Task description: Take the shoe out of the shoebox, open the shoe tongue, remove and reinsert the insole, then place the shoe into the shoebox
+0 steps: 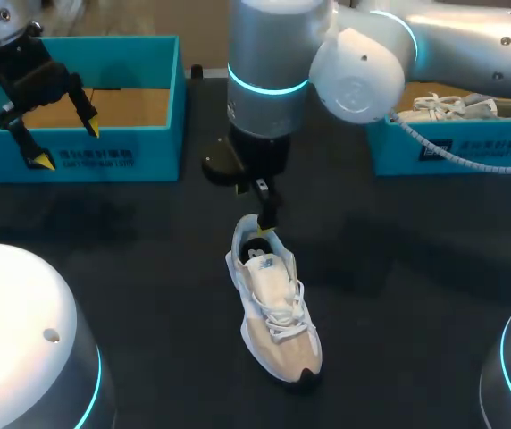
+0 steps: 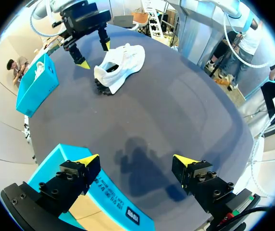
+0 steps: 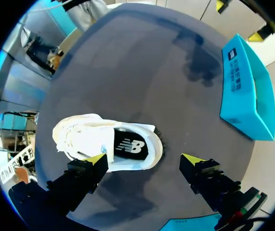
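Observation:
A white and beige shoe (image 1: 274, 308) lies on the dark table, heel toward the back, toe toward me. Its dark insole (image 3: 130, 146) shows through the opening. My right gripper (image 1: 257, 214) hangs open just above the heel; in the right wrist view, the right gripper (image 3: 145, 160) has one finger over the shoe's side (image 3: 94, 139) and the other beside the heel. My left gripper (image 1: 66, 146) stands open over the front wall of the empty blue shoebox (image 1: 153, 143), holding nothing. The left wrist view shows the left gripper (image 2: 136, 161) above that shoebox (image 2: 104, 199), with the shoe (image 2: 120, 65) far ahead.
A second blue box (image 1: 456, 147) at the back right holds another white shoe (image 1: 443, 107). My right arm (image 1: 327, 54) reaches across the back of the table to the middle. Bare dark table (image 1: 148, 295) lies around the shoe.

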